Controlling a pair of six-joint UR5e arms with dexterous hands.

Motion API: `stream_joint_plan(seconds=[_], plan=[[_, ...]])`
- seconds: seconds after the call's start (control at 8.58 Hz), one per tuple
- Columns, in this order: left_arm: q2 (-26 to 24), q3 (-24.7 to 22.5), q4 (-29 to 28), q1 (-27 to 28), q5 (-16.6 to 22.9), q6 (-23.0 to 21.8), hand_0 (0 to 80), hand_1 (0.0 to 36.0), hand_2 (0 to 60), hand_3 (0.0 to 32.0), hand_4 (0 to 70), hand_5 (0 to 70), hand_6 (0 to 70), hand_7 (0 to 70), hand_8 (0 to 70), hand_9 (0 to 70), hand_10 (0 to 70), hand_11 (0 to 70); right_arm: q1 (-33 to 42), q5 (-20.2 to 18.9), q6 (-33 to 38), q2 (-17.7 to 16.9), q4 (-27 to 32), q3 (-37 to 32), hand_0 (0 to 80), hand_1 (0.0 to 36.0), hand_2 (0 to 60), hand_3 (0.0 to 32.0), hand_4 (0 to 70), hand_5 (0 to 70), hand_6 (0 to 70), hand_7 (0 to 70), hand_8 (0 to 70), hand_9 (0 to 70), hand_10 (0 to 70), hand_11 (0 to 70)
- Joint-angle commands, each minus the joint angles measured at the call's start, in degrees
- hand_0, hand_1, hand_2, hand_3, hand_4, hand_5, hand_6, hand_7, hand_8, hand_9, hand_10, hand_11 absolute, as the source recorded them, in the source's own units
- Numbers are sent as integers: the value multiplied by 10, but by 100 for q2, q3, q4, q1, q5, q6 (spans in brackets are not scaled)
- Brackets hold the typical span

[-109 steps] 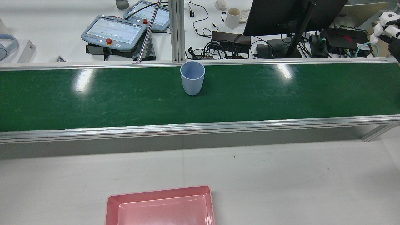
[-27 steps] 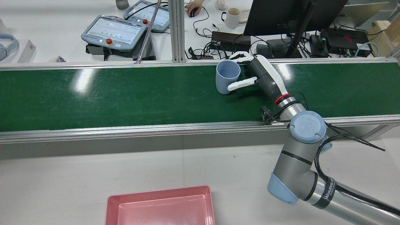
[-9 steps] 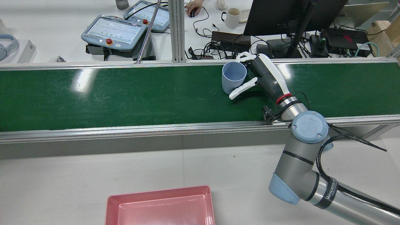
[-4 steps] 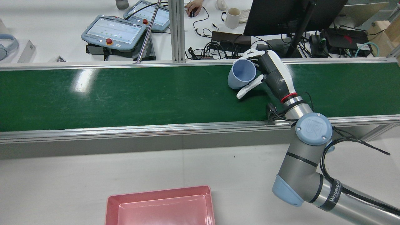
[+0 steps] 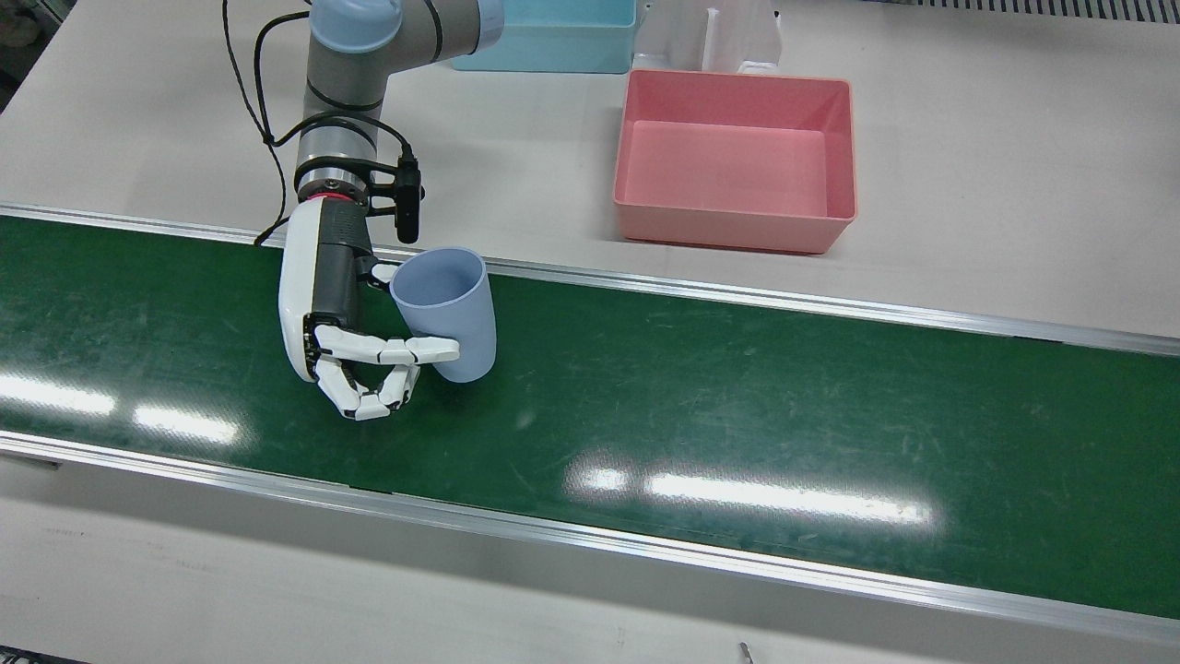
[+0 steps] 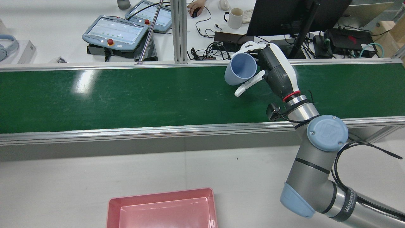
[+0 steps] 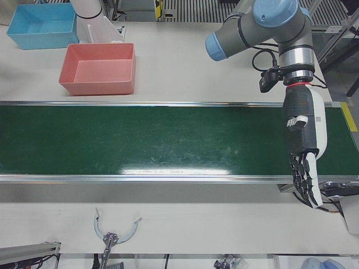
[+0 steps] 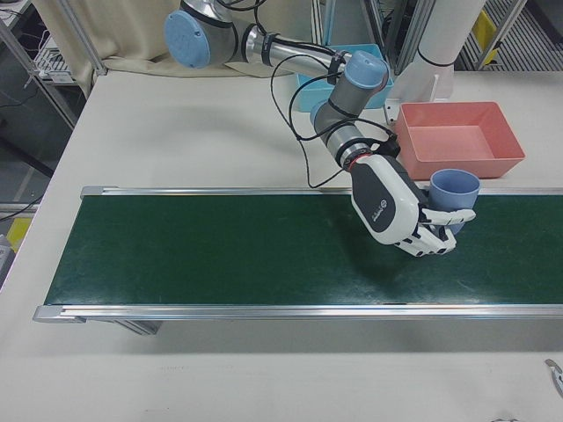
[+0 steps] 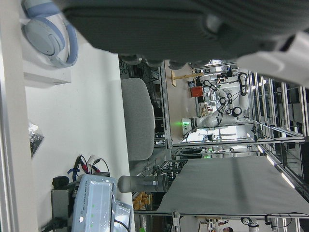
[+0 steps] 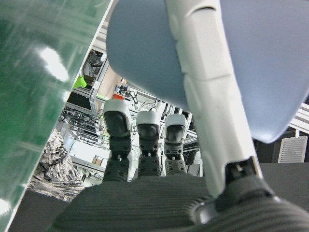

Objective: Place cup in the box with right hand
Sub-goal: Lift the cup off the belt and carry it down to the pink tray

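My right hand (image 5: pixel 336 314) is shut on the light blue cup (image 5: pixel 447 309), with fingers wrapped around its side. The cup (image 6: pixel 241 71) hangs tilted above the green belt (image 5: pixel 737 397), its mouth turned up and toward the robot side. In the right-front view the cup (image 8: pixel 453 189) sits beyond the right hand (image 8: pixel 391 207), close to the pink box (image 8: pixel 457 163). The pink box (image 5: pixel 733 231) lies empty on the white table behind the belt. My left hand (image 7: pixel 303 151) hangs over the belt's far end, fingers spread, holding nothing. The right hand view shows the cup (image 10: pixel 270 63) up close against a finger.
A blue bin (image 5: pixel 544 46) and a white pedestal (image 5: pixel 710 37) stand behind the pink box. Beyond the belt are teach pendants (image 6: pixel 115 31), a monitor (image 6: pixel 284 12), a mug (image 6: pixel 235 17), cables and a person's hand (image 6: pixel 196 6) on a mouse.
The cup first stood alone mid-belt, then travelled right. My right hand closed on it, and over the last second lifted it off the belt and tipped it further.
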Motion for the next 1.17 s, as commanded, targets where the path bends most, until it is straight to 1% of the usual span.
stream_joint_plan(seconds=[0.0, 0.12, 0.23, 0.35, 0.7, 0.82, 0.93, 1.05], plan=[[0, -7, 0, -2, 0, 0, 0, 0, 0, 0, 0, 0, 0, 0, 0, 0, 0, 0, -499, -48, -111, -43, -27, 648, 800, 360, 600, 0, 700, 194, 344, 700, 472, 688, 419, 612], [0, -7, 0, -2, 0, 0, 0, 0, 0, 0, 0, 0, 0, 0, 0, 0, 0, 0, -727, -83, -304, -70, -28, 850, 800, 360, 600, 0, 700, 193, 347, 700, 472, 687, 423, 617], [0, -7, 0, -2, 0, 0, 0, 0, 0, 0, 0, 0, 0, 0, 0, 0, 0, 0, -955, -310, -619, -79, -28, 1096, 800, 360, 600, 0, 700, 193, 350, 700, 474, 689, 427, 624], [0, -7, 0, -2, 0, 0, 0, 0, 0, 0, 0, 0, 0, 0, 0, 0, 0, 0, -1166, -364, -935, -79, -28, 1342, 800, 360, 600, 0, 700, 193, 351, 700, 474, 689, 428, 625], [0, -7, 0, -2, 0, 0, 0, 0, 0, 0, 0, 0, 0, 0, 0, 0, 0, 0, -1948, -374, -1262, -87, -36, 1502, 800, 360, 600, 0, 700, 193, 342, 700, 467, 682, 416, 608], [0, -7, 0, -2, 0, 0, 0, 0, 0, 0, 0, 0, 0, 0, 0, 0, 0, 0, -2221, -382, -1498, -157, -28, 1607, 800, 360, 600, 0, 700, 194, 341, 700, 467, 682, 418, 612], [0, 2, 0, -2, 0, 0, 0, 0, 0, 0, 0, 0, 0, 0, 0, 0, 0, 0, -2328, -382, -1588, -175, -28, 1634, 800, 360, 600, 0, 700, 196, 342, 700, 469, 684, 428, 627], [0, -7, 0, -2, 0, 0, 0, 0, 0, 0, 0, 0, 0, 0, 0, 0, 0, 0, -2346, -391, -1606, -262, -28, 1661, 800, 360, 600, 0, 700, 197, 342, 700, 468, 683, 429, 628]])
